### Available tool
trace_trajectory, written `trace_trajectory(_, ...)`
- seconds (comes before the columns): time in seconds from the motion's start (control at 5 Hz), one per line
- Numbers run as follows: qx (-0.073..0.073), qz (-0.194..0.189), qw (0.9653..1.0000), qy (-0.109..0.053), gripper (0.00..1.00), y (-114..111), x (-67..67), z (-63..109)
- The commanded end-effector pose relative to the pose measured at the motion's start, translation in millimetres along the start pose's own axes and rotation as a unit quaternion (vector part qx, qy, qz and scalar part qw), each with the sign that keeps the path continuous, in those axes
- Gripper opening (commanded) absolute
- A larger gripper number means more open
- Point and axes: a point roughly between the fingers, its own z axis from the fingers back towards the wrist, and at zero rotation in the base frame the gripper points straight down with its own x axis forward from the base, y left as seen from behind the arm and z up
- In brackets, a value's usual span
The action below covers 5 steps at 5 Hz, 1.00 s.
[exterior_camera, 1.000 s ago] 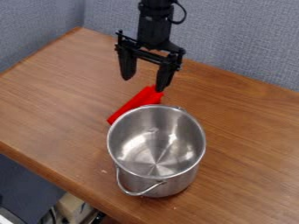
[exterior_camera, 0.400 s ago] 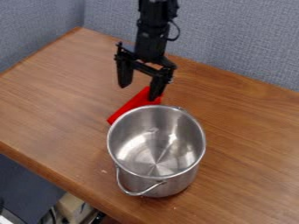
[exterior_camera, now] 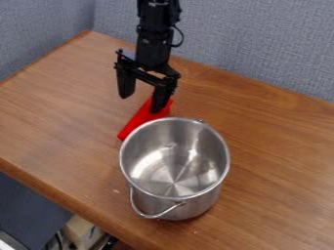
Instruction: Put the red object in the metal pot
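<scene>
One camera looked down at a brown wooden counter (exterior_camera: 59, 107) from its near side, with a grey wall behind it. A black arm (exterior_camera: 156, 29) came down from the top of the picture, left of centre, and ended in a black claw (exterior_camera: 144, 93) that pointed almost straight down. Its two fingers (exterior_camera: 124, 83) stood wide apart with nothing between them; through the gap showed wood and a little red. The left finger hung over bare wood, and the right finger overlapped the far end of the red block (exterior_camera: 139, 122). Whether either tip touched the block or the counter could not be told from this angle.

The red block lay flat on the counter, slanting from its far end under the claw toward the near left. Its near right part was hidden behind the rim of the metal pot (exterior_camera: 175, 166), so the two looked pressed together or very close. The pot stood upright, right of the block and nearer the camera, close to the counter's near edge. Its shiny inside held nothing, and its thin wire handle (exterior_camera: 154, 208) hung down over the near side.
</scene>
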Motion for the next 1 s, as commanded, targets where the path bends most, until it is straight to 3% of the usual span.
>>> trace_trajectory(0.0, 0.002, -0.015, 0.9996, -0.022, 1.0, -7.5, 5.4, 13.6)
trace_trajectory(0.2, 0.004, -0.029, 0.9994, -0.019, 0.0, -13.3, 10.0, 11.5)
trace_trajectory(0.4, 0.0, -0.012, 0.9998, -0.018, 1.0, -11.0, 17.3, 7.1)
trace_trajectory(0.6, -0.007, 0.003, 0.9998, -0.016, 1.0, -7.8, 23.6, 1.3)
trace_trajectory(0.8, -0.003, -0.002, 0.9999, -0.016, 0.0, -0.7, 25.5, -0.9)
